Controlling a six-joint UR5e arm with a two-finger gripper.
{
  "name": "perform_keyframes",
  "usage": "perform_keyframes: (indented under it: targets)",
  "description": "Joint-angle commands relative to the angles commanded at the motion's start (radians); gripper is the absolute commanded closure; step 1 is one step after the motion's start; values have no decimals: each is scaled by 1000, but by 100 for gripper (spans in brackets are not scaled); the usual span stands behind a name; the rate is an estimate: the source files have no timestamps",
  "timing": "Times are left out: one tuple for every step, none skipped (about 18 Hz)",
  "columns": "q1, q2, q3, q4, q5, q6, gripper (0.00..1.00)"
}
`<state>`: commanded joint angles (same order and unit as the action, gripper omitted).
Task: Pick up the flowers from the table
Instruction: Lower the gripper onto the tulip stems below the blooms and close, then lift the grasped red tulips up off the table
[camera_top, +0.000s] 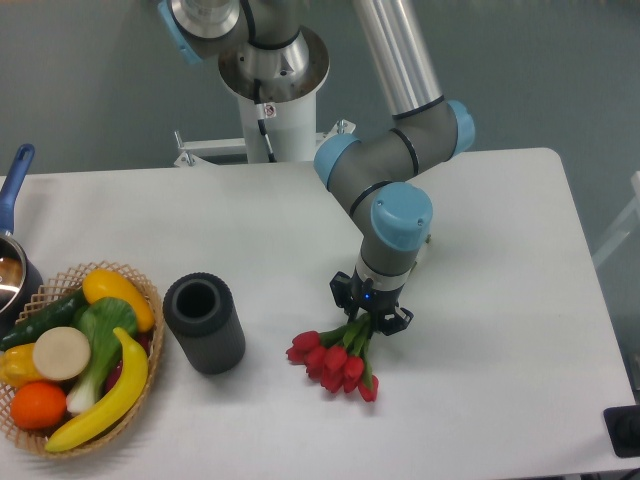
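Camera view: hand clamped on flowers, white table, grey-green wall behind.

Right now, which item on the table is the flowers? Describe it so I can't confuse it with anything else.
On the white table, look near the front edge under the gripper. The flowers lie there, right of the dark grey cylinder: a bunch of red tulip buds on green stems, stem ends between the gripper's fingers. The green leafy vegetable sits in the wicker basket far left.
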<state>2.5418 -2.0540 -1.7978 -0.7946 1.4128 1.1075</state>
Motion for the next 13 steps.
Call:
perform_keyframes:
  targets:
    - [0,0,2,0,0,0,62]
    - [2,3,5,0,0,2,62]
    - [2,3,5,0,0,2,64]
    - [2,5,6,0,0,2,64]
    - [2,6,8,0,0,2,64]
    - [3,15,9,0,-2,3,64]
    - [5,26,9,0,-2,3,64]
    - [8,34,9,0,-3,3,64]
    - [9,44,11,0,-3,3,64]
    - [11,57,12,0,-3,3,64]
    - [9,70,15,0,-3,3,66]
    - [9,86,20,0,-9,3,66]
    - [9,101,26,0,-21,3,66]
